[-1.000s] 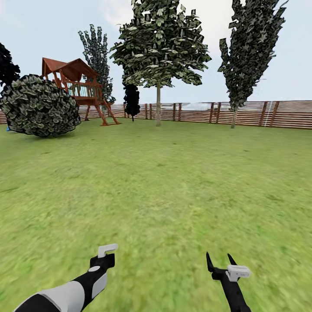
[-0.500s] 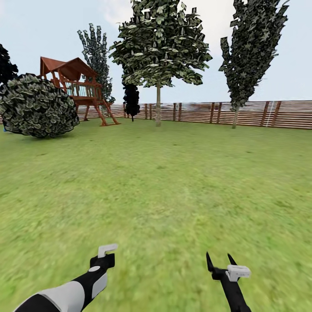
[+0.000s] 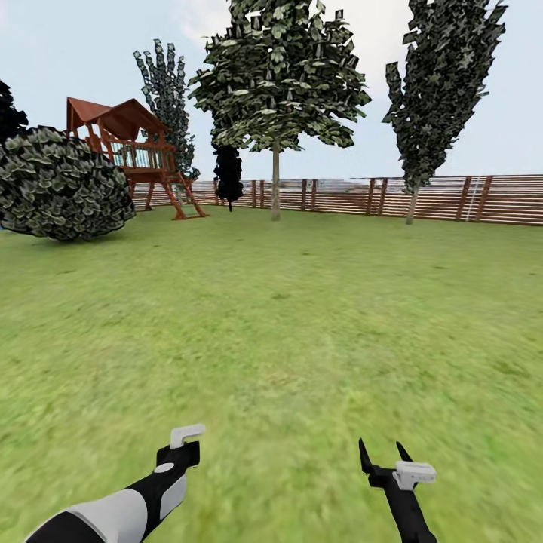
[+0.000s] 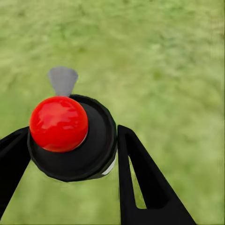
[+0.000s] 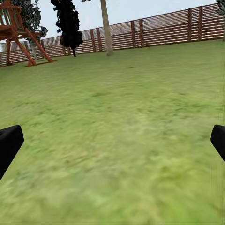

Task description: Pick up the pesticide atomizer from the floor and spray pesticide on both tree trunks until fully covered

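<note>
Left claw (image 4: 70, 154) grips, seemingly, atomizer (image 4: 70, 136) | right claw (image 3: 385, 455) spread over grass (image 3: 302, 317)

Black pesticide atomizer (image 4: 75, 140) with red cap, grey nozzle, between left gripper fingers (image 4: 145, 187); tree (image 3: 276, 98) far across lawn.

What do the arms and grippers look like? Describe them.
Left arm: light-grey shell over black; left gripper black with a white bracket. Right arm: slim, black; right gripper has two pointed black fingers and a white block.
</note>
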### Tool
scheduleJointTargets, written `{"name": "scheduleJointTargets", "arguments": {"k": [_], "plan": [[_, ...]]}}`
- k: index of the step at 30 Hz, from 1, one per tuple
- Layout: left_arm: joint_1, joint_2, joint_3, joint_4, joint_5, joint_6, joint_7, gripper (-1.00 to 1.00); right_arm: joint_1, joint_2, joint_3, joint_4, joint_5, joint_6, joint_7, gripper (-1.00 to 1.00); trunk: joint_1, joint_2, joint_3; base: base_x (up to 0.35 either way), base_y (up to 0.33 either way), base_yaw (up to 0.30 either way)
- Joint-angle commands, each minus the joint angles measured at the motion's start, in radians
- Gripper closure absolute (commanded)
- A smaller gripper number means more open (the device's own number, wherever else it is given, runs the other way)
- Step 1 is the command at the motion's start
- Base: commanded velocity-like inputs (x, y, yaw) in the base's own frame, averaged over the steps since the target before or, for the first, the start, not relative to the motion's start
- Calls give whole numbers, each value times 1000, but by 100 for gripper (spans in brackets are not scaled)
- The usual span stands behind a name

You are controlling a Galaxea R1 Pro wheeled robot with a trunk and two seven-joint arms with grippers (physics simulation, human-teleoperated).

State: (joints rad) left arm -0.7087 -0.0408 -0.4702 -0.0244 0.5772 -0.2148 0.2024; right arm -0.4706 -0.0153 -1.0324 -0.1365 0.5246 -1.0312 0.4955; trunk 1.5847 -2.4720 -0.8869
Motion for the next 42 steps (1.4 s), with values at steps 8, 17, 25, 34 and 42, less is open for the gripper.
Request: {"name": "scheduleJointTargets", "arguments": {"k": [8,17,25,34,42], "plan": [[0,0,-1,0,0,0,0,100,0,0,0,0,0,0,0,-100,0,0,0,337,0,0],[0,0,-1,0,0,0,0,100,0,0,0,0,0,0,0,-100,0,0,0,337,0,0],[0,0,-1,0,0,0,0,100,0,0,0,0,0,0,0,-100,0,0,0,337,0,0],[0,0,-1,0,0,0,0,100,1,0,0,0,0,0,0,-100,0,0,0,337,0,0],[0,0,-1,0,0,0,0,100,1,0,0,0,0,0,0,-100,0,0,0,337,0,0]]}}
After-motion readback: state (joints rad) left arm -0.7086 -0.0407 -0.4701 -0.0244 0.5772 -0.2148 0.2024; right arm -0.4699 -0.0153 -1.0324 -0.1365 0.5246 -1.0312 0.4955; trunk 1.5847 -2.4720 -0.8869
